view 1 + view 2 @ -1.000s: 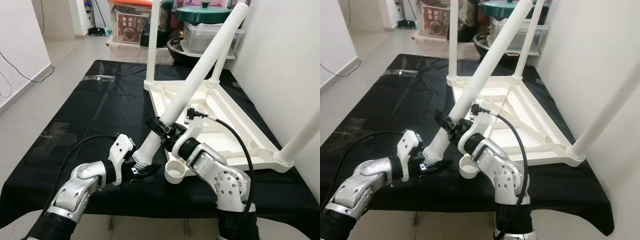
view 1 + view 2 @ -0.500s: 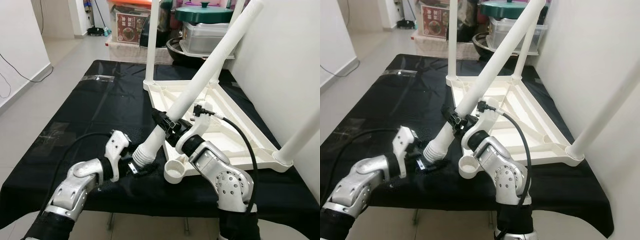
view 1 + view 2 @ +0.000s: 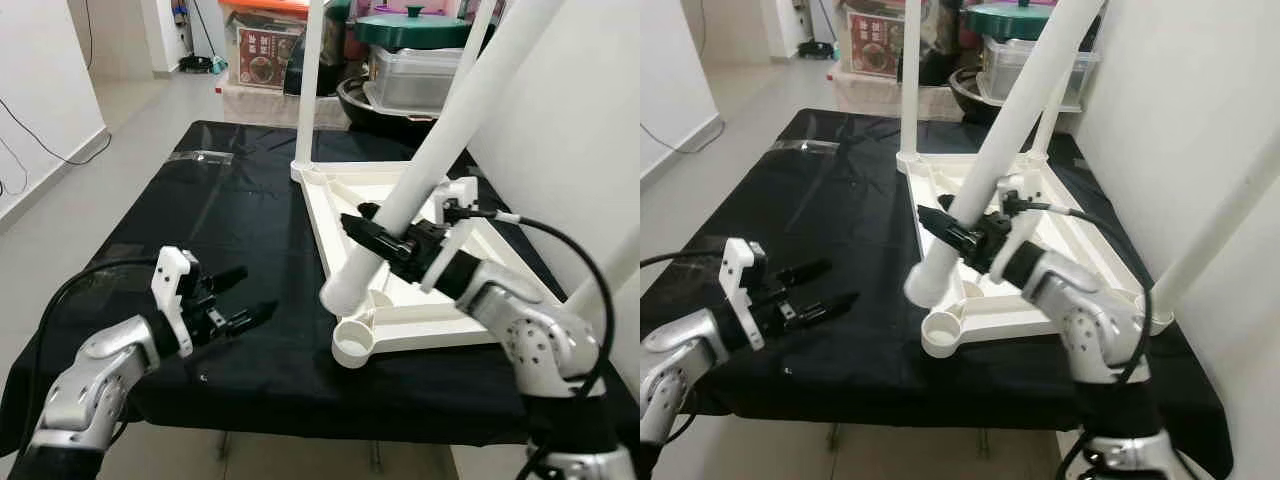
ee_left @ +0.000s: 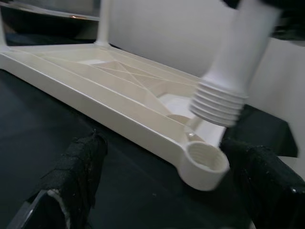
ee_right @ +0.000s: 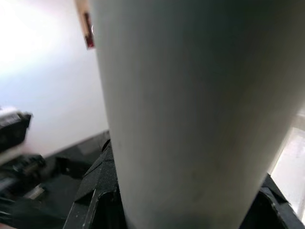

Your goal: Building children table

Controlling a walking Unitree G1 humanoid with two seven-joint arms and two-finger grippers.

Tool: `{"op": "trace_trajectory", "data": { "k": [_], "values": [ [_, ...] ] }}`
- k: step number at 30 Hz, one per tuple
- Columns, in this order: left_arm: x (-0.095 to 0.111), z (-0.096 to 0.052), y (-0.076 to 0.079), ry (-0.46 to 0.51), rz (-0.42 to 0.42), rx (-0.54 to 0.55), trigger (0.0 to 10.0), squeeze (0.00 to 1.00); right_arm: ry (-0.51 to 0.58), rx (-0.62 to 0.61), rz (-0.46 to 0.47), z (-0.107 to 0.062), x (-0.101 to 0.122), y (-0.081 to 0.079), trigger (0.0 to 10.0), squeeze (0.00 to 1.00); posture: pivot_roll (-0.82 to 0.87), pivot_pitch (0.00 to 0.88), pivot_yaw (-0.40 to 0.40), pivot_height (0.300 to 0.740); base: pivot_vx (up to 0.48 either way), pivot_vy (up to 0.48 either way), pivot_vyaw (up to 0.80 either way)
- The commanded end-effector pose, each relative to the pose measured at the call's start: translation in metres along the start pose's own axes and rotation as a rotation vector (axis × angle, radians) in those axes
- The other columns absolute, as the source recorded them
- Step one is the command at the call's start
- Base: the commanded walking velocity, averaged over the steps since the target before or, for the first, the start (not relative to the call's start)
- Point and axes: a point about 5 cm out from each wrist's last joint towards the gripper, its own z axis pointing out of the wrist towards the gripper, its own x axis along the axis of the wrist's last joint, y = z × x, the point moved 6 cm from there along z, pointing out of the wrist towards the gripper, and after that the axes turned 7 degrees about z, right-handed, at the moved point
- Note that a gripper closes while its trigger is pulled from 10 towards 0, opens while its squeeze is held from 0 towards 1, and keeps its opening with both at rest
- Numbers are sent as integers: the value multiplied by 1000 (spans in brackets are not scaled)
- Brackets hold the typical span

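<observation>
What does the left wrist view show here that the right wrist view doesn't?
Left wrist view: the upturned white tabletop, its empty corner socket, and the leg's ribbed threaded end hanging just above it. Right wrist view: the smooth shaft with the right end effector shut around it. Both share the loose white leg and black cloth.

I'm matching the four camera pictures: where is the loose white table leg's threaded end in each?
Left eye: threaded end at centre, just above the empty corner socket.
Right eye, above the same socket.
Left wrist, over the socket.
Right wrist: leg's smooth shaft; threads unseen.
Shared landmark: the corner socket.
</observation>
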Motion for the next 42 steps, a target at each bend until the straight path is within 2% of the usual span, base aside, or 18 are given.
{"op": "trace_trajectory", "data": {
  "k": [1,2,5,6,8,10,13,14,15,19,22,28,39,42],
  "values": [
    [-4,0,14,-32,6,-69,10000,204,-13,16,-63,4,5,4,0,0,111,0,-116,740,0,0,0],
    [-8,-1,18,-48,7,-85,10000,0,-17,5,-81,6,8,9,0,0,111,0,-116,740,0,0,0],
    [-9,-2,13,-52,17,-51,10000,0,-22,7,-104,7,12,15,0,0,117,0,-119,740,0,0,0],
    [-7,-2,8,-45,23,-26,10000,0,-24,14,-110,7,13,16,0,0,117,0,-119,740,0,0,0],
    [-4,-4,-10,-41,45,78,10000,0,-30,41,-119,7,13,14,0,0,120,0,-120,740,0,0,0],
    [-3,-5,-14,-42,48,101,10000,0,-33,51,-122,7,13,13,0,0,120,0,-120,740,0,0,0],
    [-7,-18,-58,-69,63,348,10000,0,-71,140,-148,5,2,-1,0,0,124,0,-115,740,0,0,0],
    [-7,-18,-58,-69,63,348,10000,0,-71,140,-148,5,2,-1,0,0,124,0,-115,740,0,0,0],
    [-10,-24,-62,-81,52,383,10000,0,-96,182,-160,3,-5,-7,0,0,124,0,-115,740,0,0,0],
    [-17,-29,-51,-104,42,351,10000,0,-132,233,-180,0,-12,-11,0,0,126,0,-114,740,0,0,0],
    [-23,-27,-31,-113,28,284,10000,0,-155,270,-188,-1,-16,-13,0,0,132,0,-115,740,0,0,0],
    [-30,-25,-15,-114,8,241,10000,0,-174,297,-201,0,-22,-15,0,0,144,0,-121,740,0,0,0],
    [-30,-29,-10,-118,2,234,10000,0,-212,323,-238,0,-32,-15,0,0,151,0,-128,740,0,0,0],
    [-29,-29,-8,-116,-1,231,10000,0,-237,331,-276,1,-36,-13,0,0,153,0,-129,740,0,0,0]
  ]
}}
